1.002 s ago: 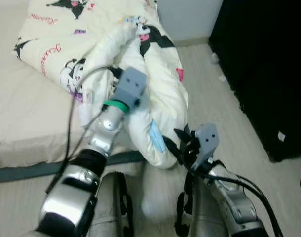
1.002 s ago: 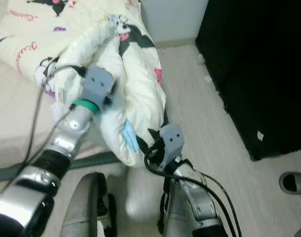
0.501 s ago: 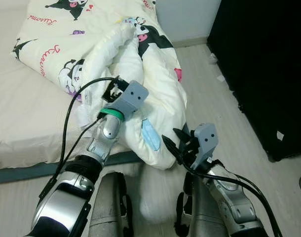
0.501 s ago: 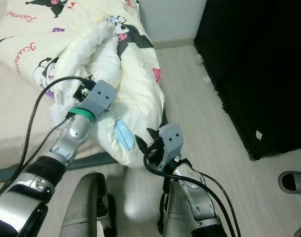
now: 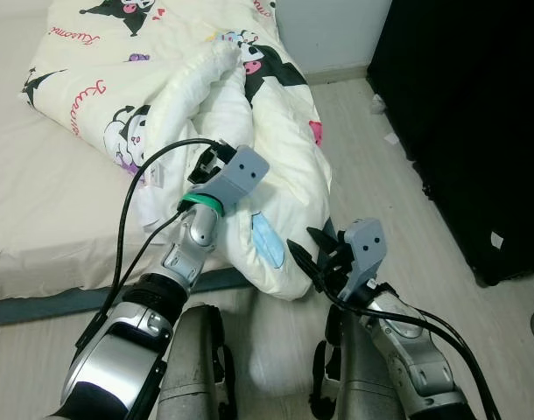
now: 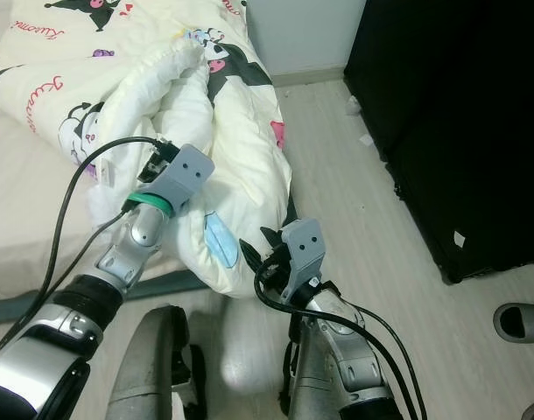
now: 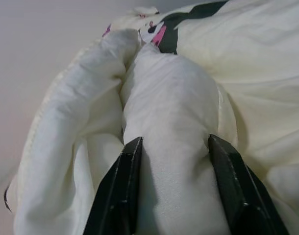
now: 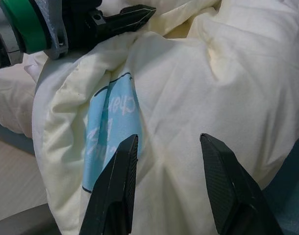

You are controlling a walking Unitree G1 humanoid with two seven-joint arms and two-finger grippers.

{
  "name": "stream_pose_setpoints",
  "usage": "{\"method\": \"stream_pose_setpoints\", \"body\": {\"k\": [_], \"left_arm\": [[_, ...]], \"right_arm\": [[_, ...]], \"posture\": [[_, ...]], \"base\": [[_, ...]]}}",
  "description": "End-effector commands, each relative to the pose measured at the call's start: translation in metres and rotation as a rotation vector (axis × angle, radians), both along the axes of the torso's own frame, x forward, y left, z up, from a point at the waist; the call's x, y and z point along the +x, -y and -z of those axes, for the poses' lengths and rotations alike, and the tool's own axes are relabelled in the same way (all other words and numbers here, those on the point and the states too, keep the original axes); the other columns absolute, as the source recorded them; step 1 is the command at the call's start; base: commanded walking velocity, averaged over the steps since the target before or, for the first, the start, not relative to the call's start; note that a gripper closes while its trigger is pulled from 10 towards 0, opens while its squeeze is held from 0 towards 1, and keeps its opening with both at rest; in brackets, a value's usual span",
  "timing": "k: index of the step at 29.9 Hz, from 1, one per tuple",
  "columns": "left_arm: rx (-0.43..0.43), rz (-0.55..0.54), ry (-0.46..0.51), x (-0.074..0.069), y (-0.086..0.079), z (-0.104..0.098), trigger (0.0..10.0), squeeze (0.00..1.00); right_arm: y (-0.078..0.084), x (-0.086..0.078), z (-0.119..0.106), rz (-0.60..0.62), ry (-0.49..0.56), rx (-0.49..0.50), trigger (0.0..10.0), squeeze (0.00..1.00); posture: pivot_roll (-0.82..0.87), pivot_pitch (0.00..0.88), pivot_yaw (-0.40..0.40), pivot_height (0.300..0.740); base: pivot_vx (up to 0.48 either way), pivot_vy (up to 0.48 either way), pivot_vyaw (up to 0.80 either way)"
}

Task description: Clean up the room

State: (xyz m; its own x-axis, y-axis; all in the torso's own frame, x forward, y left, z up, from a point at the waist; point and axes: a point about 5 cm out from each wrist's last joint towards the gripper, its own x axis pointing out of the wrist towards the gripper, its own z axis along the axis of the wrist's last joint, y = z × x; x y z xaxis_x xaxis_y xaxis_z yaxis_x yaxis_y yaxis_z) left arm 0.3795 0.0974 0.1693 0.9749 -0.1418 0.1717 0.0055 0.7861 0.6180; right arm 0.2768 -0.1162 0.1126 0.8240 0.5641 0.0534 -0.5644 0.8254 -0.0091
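1. Where the head views look down, a bed (image 5: pixel 39 210) with a beige sheet fills the upper left of the frame; pale wood floor (image 5: pixel 372 166) runs up the centre-right, a black cabinet (image 5: pixel 477 114) takes the right side, a white wall sits at top centre.
2. Small white scraps (image 5: pixel 382 107) lie on the floor by the cabinet base; a dark slipper (image 6: pixel 521 322) shows at the right edge of the right eye view.
3. Cream cartoon-print duvet (image 5: pixel 276 149) is bunched on the bed, one thick roll hanging over the bed's edge toward frame centre; a light blue patch (image 5: pixel 265 238) shows on its low end.
4. Left tool (image 7: pixel 174 181): fingers narrow, clamped on a fold of the duvet, fabric bulging between them; sits centre-left of frame on top of the roll.
5. Right tool (image 8: pixel 171 183): fingers partly open, holding nothing, pointed at the hanging end just beside the blue patch, lower centre of frame.
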Motion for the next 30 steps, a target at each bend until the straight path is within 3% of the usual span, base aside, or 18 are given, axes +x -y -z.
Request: {"method": "stream_pose_setpoints", "body": {"k": [1, 11, 15, 17, 19, 20, 21, 23, 25, 26, 27, 30], "left_arm": [[-0.007, -0.028, -0.066, -0.003, -0.006, 0.017, 0.0, 0.00], [-0.042, -0.118, -0.106, 0.003, -0.025, 0.019, 0.0, 0.00], [-0.109, -0.185, -0.140, 0.006, -0.038, 0.021, 0.0, 0.00], [-0.209, -0.247, -0.187, 0.005, -0.050, 0.027, 0.0, 0.00], [-0.209, -0.247, -0.187, 0.005, -0.050, 0.027, 0.0, 0.00], [-0.235, -0.259, -0.198, 0.004, -0.052, 0.029, 0.0, 0.00], [-0.364, -0.278, -0.232, 0.002, -0.058, 0.036, 0.0, 0.00], [-0.411, -0.274, -0.238, 0.001, -0.059, 0.037, 0.0, 0.00], [-0.574, -0.272, -0.267, -0.002, -0.062, 0.043, 0.0, 0.00], [-0.574, -0.272, -0.267, -0.002, -0.062, 0.043, 0.0, 0.00], [-0.647, -0.273, -0.269, -0.004, -0.065, 0.046, 0.0, 0.00], [-0.760, -0.291, -0.252, -0.010, -0.075, 0.051, 0.0, 0.00]], "right_arm": [[-0.002, -0.004, 0.008, -0.013, -0.027, -0.010, 10.0, 0.00], [-0.001, -0.003, 0.007, -0.013, -0.026, -0.016, 10.0, 0.00], [0.000, -0.003, 0.008, -0.008, -0.029, -0.019, 10.0, 0.00], [0.001, -0.003, 0.008, -0.005, -0.031, -0.021, 10.0, 0.00], [0.001, -0.003, 0.008, -0.005, -0.031, -0.021, 10.0, 0.00], [0.001, -0.003, 0.009, -0.005, -0.031, -0.021, 10.0, 0.00], [0.001, -0.004, 0.009, -0.004, -0.031, -0.021, 10.0, 0.00], [0.001, -0.004, 0.009, -0.004, -0.031, -0.021, 10.0, 0.00], [0.001, -0.003, 0.009, -0.005, -0.030, -0.021, 10.0, 0.00], [0.001, -0.003, 0.009, -0.005, -0.030, -0.021, 10.0, 0.00], [0.001, -0.003, 0.009, -0.006, -0.030, -0.021, 10.0, 0.00], [0.000, -0.002, 0.009, -0.007, -0.028, -0.020, 10.0, 0.00]], "posture": [[0.04, 0.234, 0.101, 0.604], [0.04, 0.232, 0.098, 0.604], [0.04, 0.235, 0.099, 0.604], [0.04, 0.236, 0.099, 0.604], [0.04, 0.236, 0.099, 0.604], [0.04, 0.236, 0.099, 0.604], [0.04, 0.238, 0.097, 0.604], [0.04, 0.238, 0.097, 0.604], [0.04, 0.239, 0.097, 0.604], [0.04, 0.239, 0.097, 0.604], [0.04, 0.240, 0.097, 0.604], [0.04, 0.240, 0.097, 0.604]], "base": [[0.000, 0.000, 0.00], [0.000, 0.000, 0.00], [0.000, 0.000, 0.00], [0.000, 0.000, 0.00], [0.000, 0.000, 0.00], [0.000, 0.000, 0.00], [0.000, 0.000, 0.00], [0.000, 0.000, 0.00], [0.000, 0.000, 0.00], [0.000, 0.000, 0.00], [0.000, 0.000, 0.00], [0.000, 0.000, 0.00]]}}
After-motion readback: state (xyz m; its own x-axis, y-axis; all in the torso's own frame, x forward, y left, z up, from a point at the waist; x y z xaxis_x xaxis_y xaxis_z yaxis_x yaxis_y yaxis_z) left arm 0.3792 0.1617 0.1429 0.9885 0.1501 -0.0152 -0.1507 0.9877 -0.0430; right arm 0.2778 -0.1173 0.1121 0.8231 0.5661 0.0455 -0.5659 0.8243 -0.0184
